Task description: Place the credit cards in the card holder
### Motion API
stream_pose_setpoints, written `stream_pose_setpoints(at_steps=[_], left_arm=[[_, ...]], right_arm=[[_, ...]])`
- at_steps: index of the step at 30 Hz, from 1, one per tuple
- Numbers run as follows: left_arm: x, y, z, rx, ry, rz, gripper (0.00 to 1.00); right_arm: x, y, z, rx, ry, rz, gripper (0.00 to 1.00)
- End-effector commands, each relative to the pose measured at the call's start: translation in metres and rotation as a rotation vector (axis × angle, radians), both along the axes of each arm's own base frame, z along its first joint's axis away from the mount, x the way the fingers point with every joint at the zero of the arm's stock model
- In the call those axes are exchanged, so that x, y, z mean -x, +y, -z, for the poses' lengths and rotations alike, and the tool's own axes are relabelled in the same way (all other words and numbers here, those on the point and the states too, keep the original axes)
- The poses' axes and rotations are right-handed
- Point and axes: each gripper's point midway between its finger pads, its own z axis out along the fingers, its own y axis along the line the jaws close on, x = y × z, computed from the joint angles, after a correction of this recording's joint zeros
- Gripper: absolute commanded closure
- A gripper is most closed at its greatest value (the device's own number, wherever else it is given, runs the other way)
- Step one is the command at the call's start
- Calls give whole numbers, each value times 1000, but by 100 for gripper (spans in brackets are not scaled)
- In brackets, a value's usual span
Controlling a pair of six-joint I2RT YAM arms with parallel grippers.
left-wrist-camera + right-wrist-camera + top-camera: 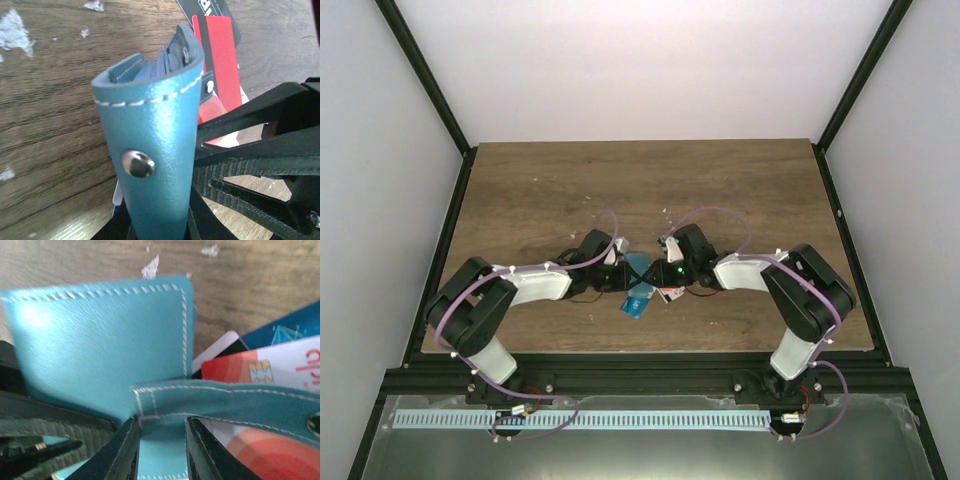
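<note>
Teal card holder [150,125] held upright mid-table: left gripper [160,231] clamped on its lower end, right gripper [161,450] open at its flap (credit cards [260,371] lying just beside it).

From above, the card holder [637,266] is small and teal, but clearly visible. In the left wrist view the bottom edge cuts it off, and it hides part of a red card [220,60]. The right wrist view blurs it, and the right edge there cuts a blue card [295,322].
</note>
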Motion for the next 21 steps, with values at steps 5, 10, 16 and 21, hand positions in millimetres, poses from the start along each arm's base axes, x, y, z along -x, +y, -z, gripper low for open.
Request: stream_pose_setpoints(at_steps=[5, 10, 16, 21], left_arm=[[-6, 43, -35, -258, -111, -43, 96], [-13, 84, -54, -500, -198, -111, 96], [-18, 133, -51, -867, -207, -222, 96], [-12, 151, -52, -1101, -218, -256, 96]], right_arm=[[2, -14, -34, 46, -41, 25, 66], [-7, -31, -58, 25, -87, 110, 62], [-7, -47, -61, 18, -83, 161, 60], [0, -54, -56, 30, -64, 164, 60]])
